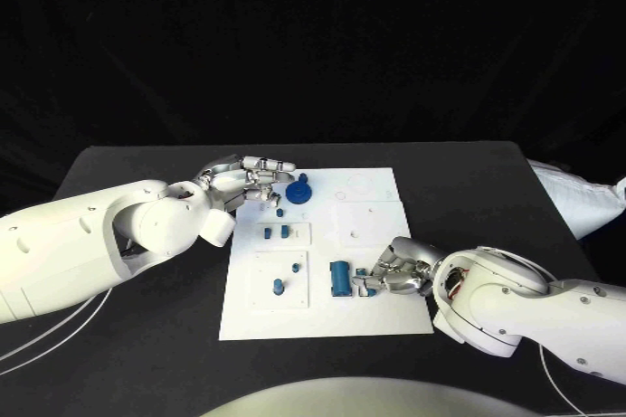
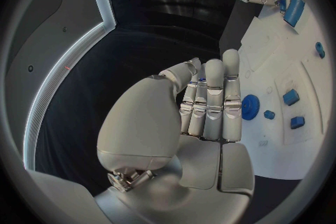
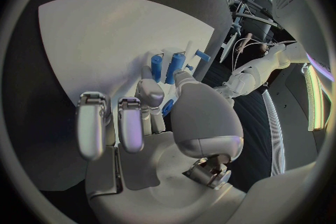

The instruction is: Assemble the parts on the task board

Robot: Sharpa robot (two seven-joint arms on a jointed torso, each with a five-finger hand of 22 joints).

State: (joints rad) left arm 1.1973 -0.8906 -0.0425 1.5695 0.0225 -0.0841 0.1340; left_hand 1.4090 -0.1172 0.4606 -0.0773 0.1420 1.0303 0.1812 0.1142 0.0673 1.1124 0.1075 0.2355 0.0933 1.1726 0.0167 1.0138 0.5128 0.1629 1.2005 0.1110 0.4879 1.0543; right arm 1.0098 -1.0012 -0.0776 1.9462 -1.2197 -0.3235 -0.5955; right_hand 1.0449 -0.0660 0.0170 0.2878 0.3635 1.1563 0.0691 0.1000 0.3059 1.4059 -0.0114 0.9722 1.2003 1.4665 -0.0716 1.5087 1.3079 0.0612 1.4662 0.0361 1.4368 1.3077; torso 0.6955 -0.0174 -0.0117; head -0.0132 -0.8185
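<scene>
Board (image 1: 372,319) is your landmark. Right hand (image 1: 398,270) sits at board's near right side, fingers curled round small blue piece (image 1: 366,289), just beside long blue block (image 1: 339,278). Left hand (image 1: 245,184) hovers at far left corner, fingers pressed together, holding nothing, beside blue gear (image 1: 300,194). Risk, I'd guess: your right fingers bump block, knock it off its spot, or small piece slips from pinch.

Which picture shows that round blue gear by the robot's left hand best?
The head view: the blue gear lies in full sight on the task board, beside the left hand. The left wrist view shows it half hidden behind that hand's fingers. The right wrist view shows only part of it.
</scene>
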